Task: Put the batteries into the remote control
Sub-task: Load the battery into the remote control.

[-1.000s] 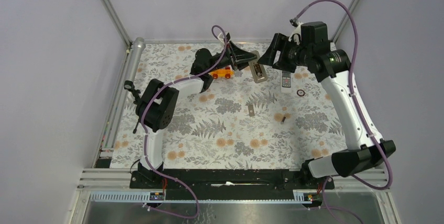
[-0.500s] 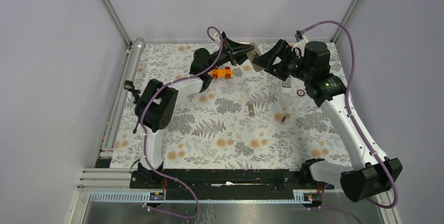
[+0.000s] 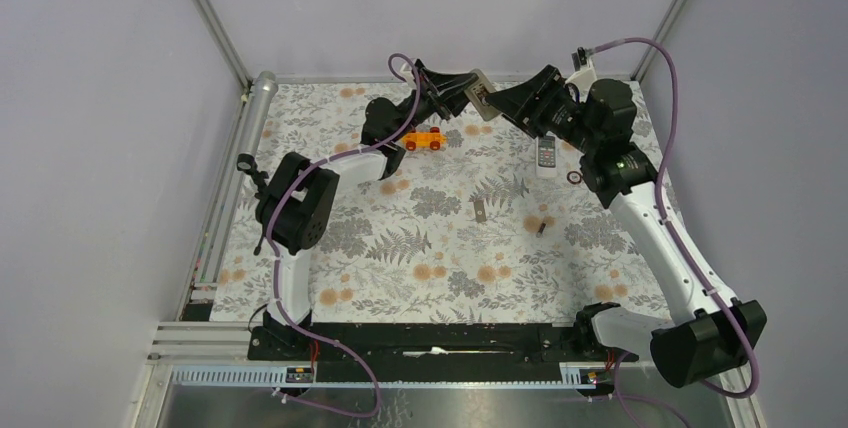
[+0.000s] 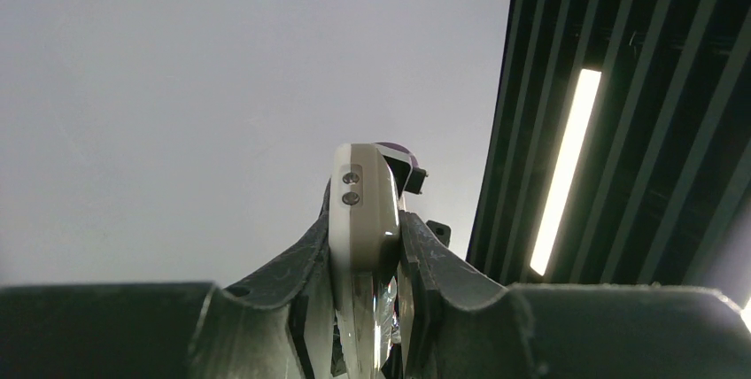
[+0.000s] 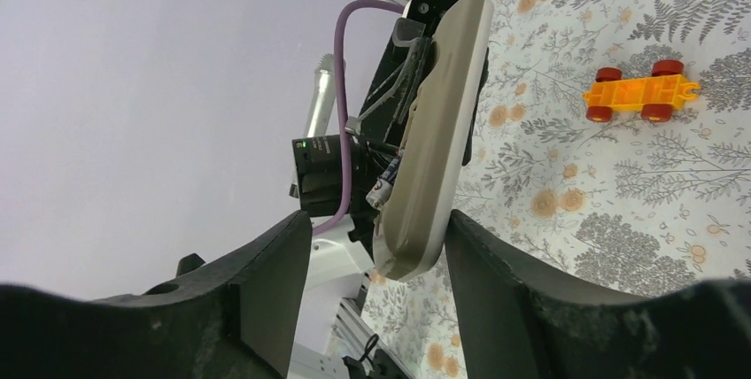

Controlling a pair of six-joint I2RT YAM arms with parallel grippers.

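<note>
My left gripper (image 3: 466, 98) is shut on the remote control (image 3: 479, 95) and holds it in the air over the far edge of the table. In the left wrist view the remote's white edge (image 4: 363, 211) stands clamped between my fingers. My right gripper (image 3: 510, 104) is open, with its jaws on either side of the remote's free end and a gap on the left. The right wrist view shows the remote's grey-brown back (image 5: 434, 140) between the jaws of that gripper (image 5: 376, 246). A small battery end (image 5: 382, 189) shows at the remote's left side. The other battery is hidden.
An orange toy car (image 3: 424, 139) lies under the left arm and also shows in the right wrist view (image 5: 639, 96). A white remote with a screen (image 3: 546, 156), a black ring (image 3: 574, 177), a small grey cover (image 3: 481, 210) and a tiny black piece (image 3: 540, 227) lie on the floral mat.
The left gripper has lifted the remote up and back toward the far edge. The right gripper has followed it up and back and now brackets its free end.
</note>
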